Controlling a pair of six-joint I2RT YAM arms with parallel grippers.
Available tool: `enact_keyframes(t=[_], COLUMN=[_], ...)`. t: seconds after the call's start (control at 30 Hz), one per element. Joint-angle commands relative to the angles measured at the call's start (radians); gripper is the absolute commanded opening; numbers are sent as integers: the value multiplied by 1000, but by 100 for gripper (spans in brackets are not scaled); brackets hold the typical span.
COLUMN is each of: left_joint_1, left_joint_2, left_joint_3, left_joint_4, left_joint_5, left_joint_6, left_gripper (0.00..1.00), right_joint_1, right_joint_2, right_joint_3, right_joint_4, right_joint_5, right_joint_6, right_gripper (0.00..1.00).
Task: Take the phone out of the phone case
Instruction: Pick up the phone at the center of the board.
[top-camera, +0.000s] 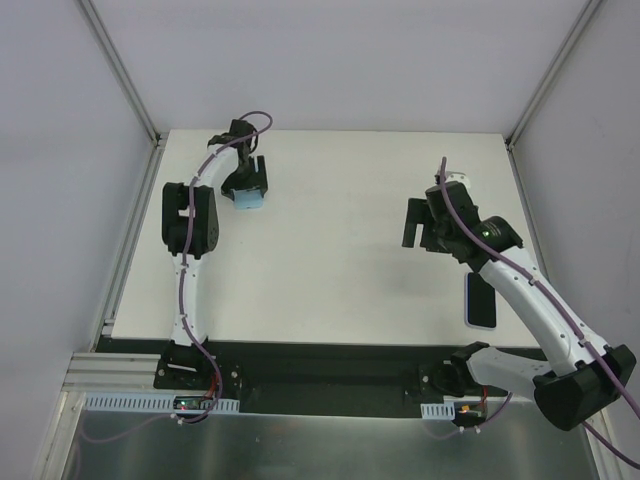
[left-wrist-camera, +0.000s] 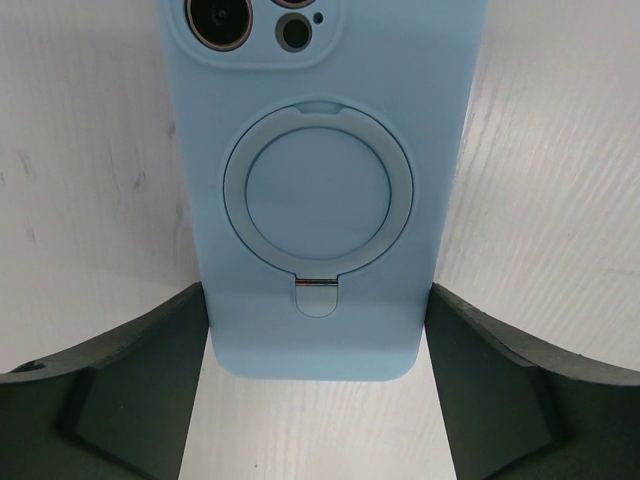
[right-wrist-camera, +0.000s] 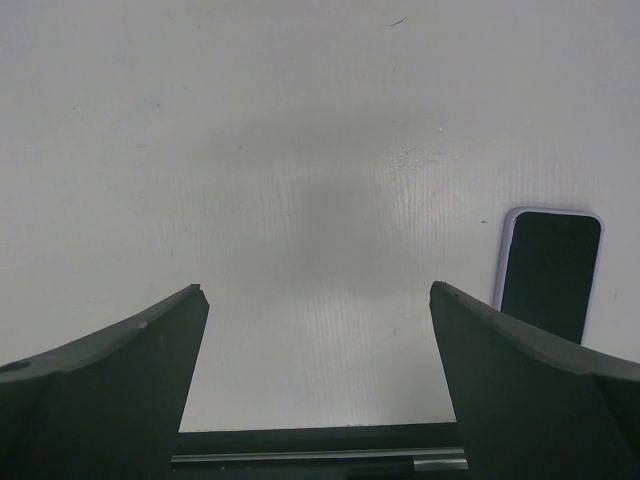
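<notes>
A light blue phone case (top-camera: 247, 196) lies back up at the far left of the table. In the left wrist view the phone case (left-wrist-camera: 318, 130) shows a round ring stand and dark, gold-ringed camera openings. My left gripper (top-camera: 245, 183) straddles its lower end, and both fingers (left-wrist-camera: 150, 370) touch its long edges. A dark phone (top-camera: 480, 300) with a pale rim lies screen up near the front right edge; it also shows in the right wrist view (right-wrist-camera: 552, 270). My right gripper (top-camera: 425, 225) is open and empty above bare table, left of the phone (right-wrist-camera: 316, 290).
The white table (top-camera: 340, 250) ends in a black strip at the near edge (top-camera: 320, 355). Grey walls with metal frame posts enclose the back and sides. My right forearm passes just right of the phone.
</notes>
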Motion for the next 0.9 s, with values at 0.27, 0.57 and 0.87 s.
enact_keyframes(t=[0.27,0.57,0.87], left_joint_1=[-132,-308,-350], left_joint_2=[-431,-707,-993], left_joint_3=[-558,-937,-1126], left_joint_4=[98,191,262], left_joint_5=[29,96,233], left_joint_6=[-118,-248,-299], left_gripper=[54,52,50], right_joint_1=[30,30,32], right_joint_2=[-19,-42,-53], right_joint_3=[-37,-129,-287], right_joint_4=[39,126,316], right_joint_5=[-58,-206,-375], right_joint_6=[42,196,407], right_gripper=[96,96,96])
